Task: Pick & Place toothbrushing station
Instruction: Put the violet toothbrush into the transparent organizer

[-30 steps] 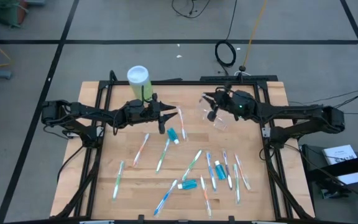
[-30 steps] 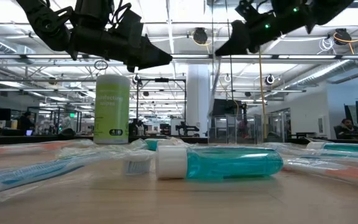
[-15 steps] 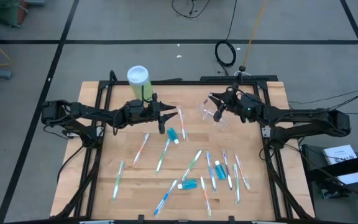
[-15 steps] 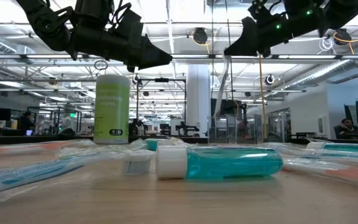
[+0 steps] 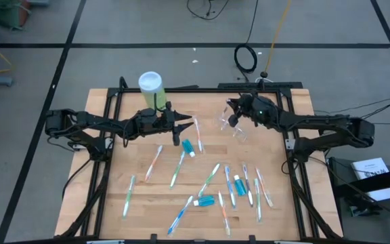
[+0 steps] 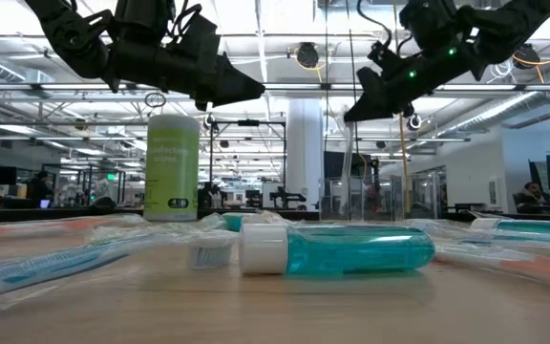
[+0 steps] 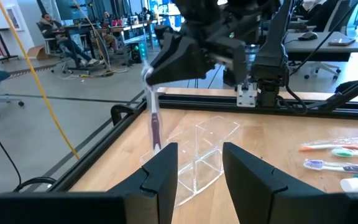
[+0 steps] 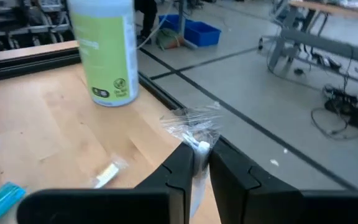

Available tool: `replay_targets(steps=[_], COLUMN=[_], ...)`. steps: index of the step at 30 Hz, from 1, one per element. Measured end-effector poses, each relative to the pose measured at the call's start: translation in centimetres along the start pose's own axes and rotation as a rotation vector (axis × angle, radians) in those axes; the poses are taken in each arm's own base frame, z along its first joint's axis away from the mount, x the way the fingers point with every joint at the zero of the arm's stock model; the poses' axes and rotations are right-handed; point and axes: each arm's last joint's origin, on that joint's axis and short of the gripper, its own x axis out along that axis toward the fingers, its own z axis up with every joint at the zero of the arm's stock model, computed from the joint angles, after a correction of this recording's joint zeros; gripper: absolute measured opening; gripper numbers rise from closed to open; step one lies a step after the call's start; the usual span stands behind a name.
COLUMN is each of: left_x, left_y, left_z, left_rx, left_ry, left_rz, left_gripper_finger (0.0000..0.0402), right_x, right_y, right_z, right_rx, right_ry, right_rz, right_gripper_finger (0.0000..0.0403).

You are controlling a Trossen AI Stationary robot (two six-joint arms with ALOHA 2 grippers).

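1. The right gripper (image 5: pixel 232 114) pinches a wrapped toothbrush (image 7: pixel 154 121) above the clear cup (image 5: pixel 230 126).
2. The left gripper (image 5: pixel 181 129) hovers part-open, seemingly empty.
3. A green canister (image 5: pixel 151 89) stands behind; more toothbrushes (image 5: pixel 212 177) lie scattered.

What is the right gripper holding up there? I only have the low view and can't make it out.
Observer: A wrapped toothbrush, pinched in the right gripper and hanging down upright.
Operator: Where's the cup?
Observer: The clear cup stands on the table close beside the brush's lower end; the brush does not look to be inside it.
Operator: And the left gripper?
Observer: The left gripper is open and empty, hovering above the table and pointing toward the cup.
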Motion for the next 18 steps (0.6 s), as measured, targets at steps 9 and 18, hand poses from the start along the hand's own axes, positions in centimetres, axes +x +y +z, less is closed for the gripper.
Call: replay_targets(steps=[9,18], left_x=[0.00,0.00], left_y=[0.00,-0.01], left_z=[0.00,-0.14], left_rx=[0.000,0.001], left_ry=[0.000,0.014], left_rz=[0.000,-0.001], left_gripper_finger=[0.0134,0.0134], right_x=[0.94,0.78], right_y=[-0.97,-1.06], right_z=[-0.60,-0.52], right_rx=[-0.023,-0.074], right_ry=[0.031,0.032], right_rz=[-0.012,-0.028], right_gripper_finger=[0.0058,0.0144])
